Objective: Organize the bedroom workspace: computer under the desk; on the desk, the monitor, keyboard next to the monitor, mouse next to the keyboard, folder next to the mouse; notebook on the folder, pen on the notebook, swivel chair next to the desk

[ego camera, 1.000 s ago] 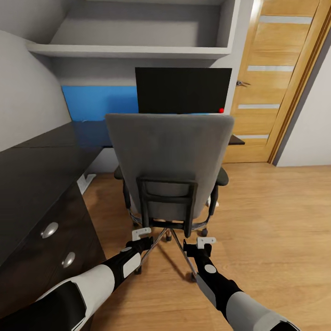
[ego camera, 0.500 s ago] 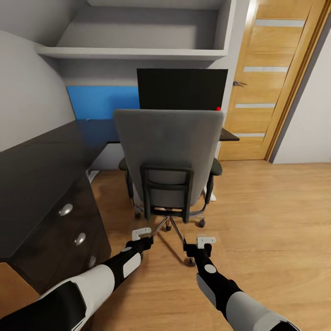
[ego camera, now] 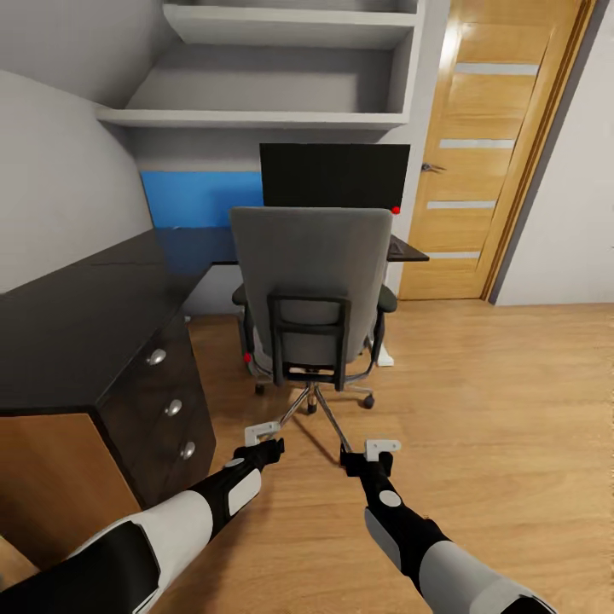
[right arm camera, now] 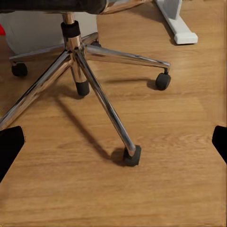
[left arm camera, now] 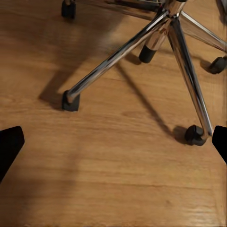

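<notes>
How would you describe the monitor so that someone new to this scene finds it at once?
Start at the black-topped desk along the left wall and follow it to the far end, under the grey shelves. The monitor stands there behind the swivel chair: a wide black screen, beside a blue wall panel.

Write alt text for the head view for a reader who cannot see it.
A grey swivel chair stands with its back to the camera, before a black desk bearing a dark monitor. Both arms reach low over the wood floor, the left tool and right tool short of the chair's chrome base.
</notes>
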### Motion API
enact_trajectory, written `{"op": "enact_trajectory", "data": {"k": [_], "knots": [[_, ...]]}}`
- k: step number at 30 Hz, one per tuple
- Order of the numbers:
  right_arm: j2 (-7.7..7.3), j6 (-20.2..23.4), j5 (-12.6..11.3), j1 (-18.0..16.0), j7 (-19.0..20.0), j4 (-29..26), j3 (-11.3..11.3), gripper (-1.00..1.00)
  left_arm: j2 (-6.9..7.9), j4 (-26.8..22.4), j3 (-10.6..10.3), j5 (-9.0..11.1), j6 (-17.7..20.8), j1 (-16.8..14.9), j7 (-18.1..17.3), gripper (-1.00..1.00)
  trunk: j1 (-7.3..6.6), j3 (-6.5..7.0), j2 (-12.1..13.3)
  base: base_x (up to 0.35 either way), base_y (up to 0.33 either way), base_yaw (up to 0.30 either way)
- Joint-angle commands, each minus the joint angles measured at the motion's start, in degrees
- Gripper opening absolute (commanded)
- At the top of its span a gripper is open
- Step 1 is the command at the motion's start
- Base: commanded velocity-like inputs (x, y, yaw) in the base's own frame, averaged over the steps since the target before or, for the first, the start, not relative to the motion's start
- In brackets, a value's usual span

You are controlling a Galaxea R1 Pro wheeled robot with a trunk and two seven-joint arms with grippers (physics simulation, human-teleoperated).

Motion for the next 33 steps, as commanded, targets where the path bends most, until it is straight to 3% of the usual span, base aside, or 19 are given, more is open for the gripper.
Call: {"op": "enact_trajectory", "data": {"k": [1,7,16,33], "knots": [[-0.03,-0.22,-0.47,-0.05,-0.34,0.04,0.48,1.0,0.01,-0.03,-0.49,0.43,-0.18,-0.03,0.3,1.0,-0.07,0.18,0.0,-0.335,0.0,0.0],[-0.03,-0.11,-0.51,-0.05,-0.42,-0.03,0.55,1.0,0.01,-0.03,-0.49,0.39,-0.24,-0.03,0.3,1.0,-0.22,1.51,0.08,-0.335,0.0,0.0],[-0.03,-0.11,-0.53,-0.05,-0.56,-0.06,0.5,1.0,0.01,-0.03,-0.49,0.37,-0.3,-0.03,0.3,1.0,-2.2,3.12,3.69,-0.335,0.0,0.0],[-0.43,-0.3,-0.71,-0.05,-0.72,0.28,0.15,1.0,0.0,-0.02,-0.23,0.8,-0.22,-0.03,0.53,1.0,-5.94,6.18,10.5,-0.013,0.0,0.0]]}}
